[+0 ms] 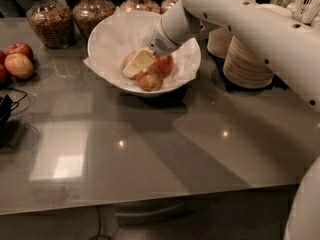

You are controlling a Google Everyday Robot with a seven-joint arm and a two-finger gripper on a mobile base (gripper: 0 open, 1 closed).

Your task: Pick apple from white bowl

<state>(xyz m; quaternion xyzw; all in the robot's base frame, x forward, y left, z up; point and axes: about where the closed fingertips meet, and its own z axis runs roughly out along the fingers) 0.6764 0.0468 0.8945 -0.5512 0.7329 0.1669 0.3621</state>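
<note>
The white arm [260,29] comes in from the far right and slopes down and leftward into the white bowl [107,76], ending in the gripper [138,64], whose pale, flat tip lies low among the fruit; whether it is spread or closed cannot be told. The apple [150,81] sits at the near side of the bowl on the crinkled paper [112,41], just right of and below the gripper's tip. It is round, with no clear long axis, and which way its stem points cannot be told. A redder apple [164,64] lies just behind it, and another yellowish apple [128,59] peeks out left of the gripper. On the table [150,154], glass jars [50,16] stand at far left, loose apples [19,64] lie at left, and stacks of paper bowls [247,61] stand to the right under the arm.
</note>
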